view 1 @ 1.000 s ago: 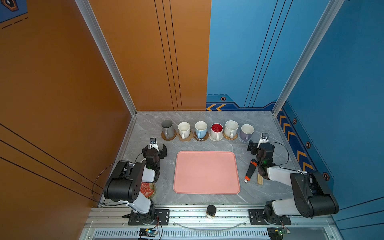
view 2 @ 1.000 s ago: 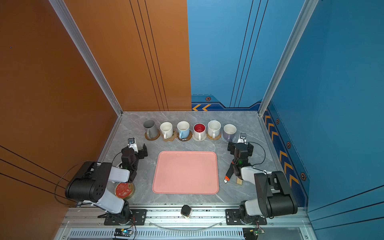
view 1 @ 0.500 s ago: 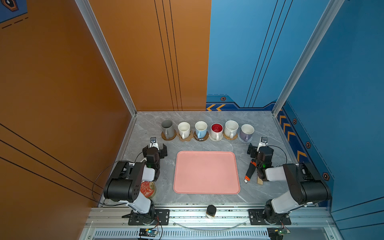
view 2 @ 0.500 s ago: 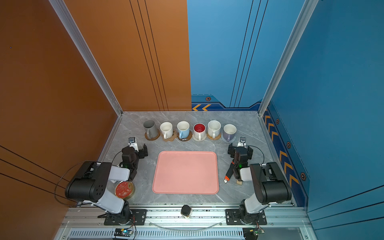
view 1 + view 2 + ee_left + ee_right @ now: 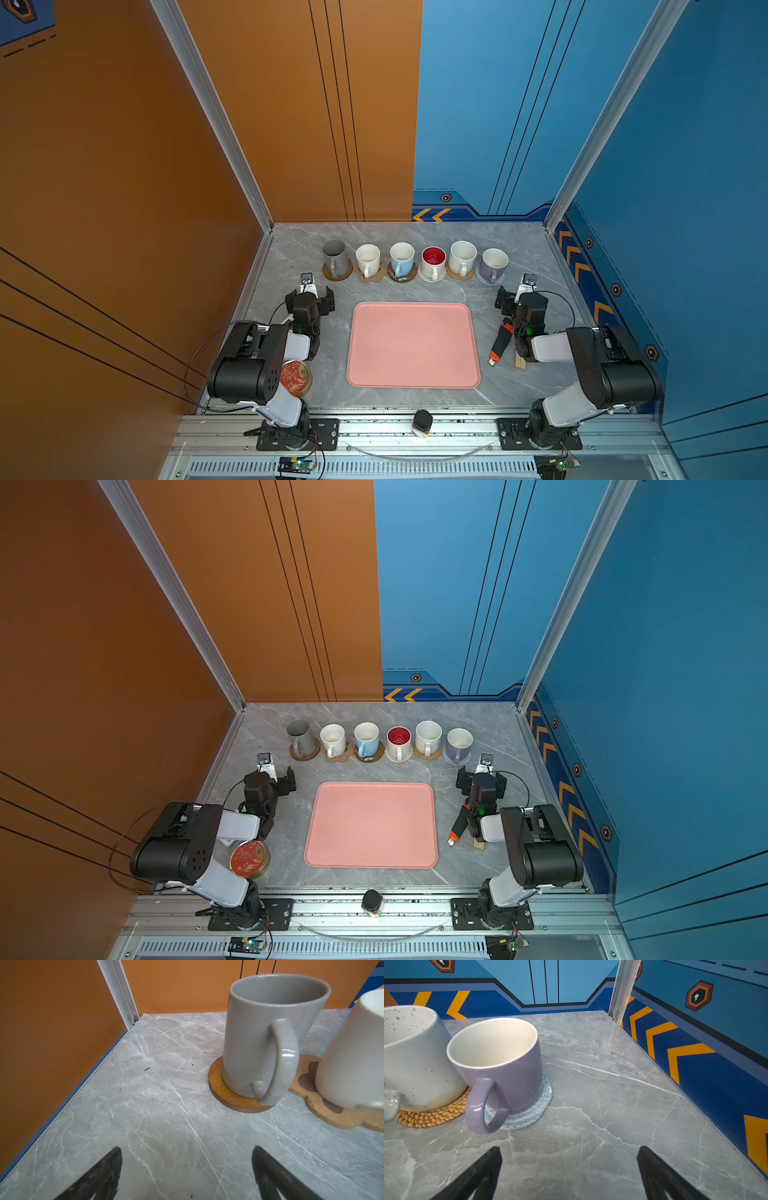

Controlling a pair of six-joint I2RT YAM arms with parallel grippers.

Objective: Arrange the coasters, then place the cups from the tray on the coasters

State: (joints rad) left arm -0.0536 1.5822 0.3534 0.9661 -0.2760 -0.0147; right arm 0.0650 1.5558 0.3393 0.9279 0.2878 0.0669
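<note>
Tabletop (image 5: 291, 249): grey marble-look slab with pale veins; the left wrist view shows a few dark specks toward the back left corner.
Room: an orange wall (image 5: 124, 166) runs along the left edge and the left half of the back edge. A blue wall (image 5: 685, 166) covers the rest of the back and the right edge, with a dark band of orange chevrons at its foot.
Posts: an aluminium post (image 5: 208, 116) rises from the back left corner, and its twin stands at the back right corner.
Front edge: a metal rail (image 5: 415, 436) carries both arm bases, with a small dark-capped jar (image 5: 422, 422) at its middle.
Tray (image 5: 412, 345): pink, lying flat at the middle of the tabletop toward the front edge, its whole face showing.
Cups: six, upright, in a row parallel to the back edge with handles turned toward the front. From the left they are grey cup (image 5: 335, 257), white, light blue, red-lined, speckled and lavender cup (image 5: 493, 264).
Coasters: one under each cup, side by side. From the left they are a brown disc (image 5: 337, 275), a paw shape, a dark disc, white woven, rattan and grey-blue woven (image 5: 490, 280).
Left gripper (image 5: 311, 297): jaws spread wide with only bare marble between them, low in front of the grey cup, between the tray and the left edge.
Right gripper (image 5: 523, 300): jaws spread wide over bare marble, in front of the lavender cup, toward the right edge.
Tin (image 5: 295, 376): red-topped, near the front left corner, partly under the left arm.
Tool (image 5: 500, 343): black and orange, lying between the tray and the right arm, with wooden sticks (image 5: 519, 361) beside it.
</note>
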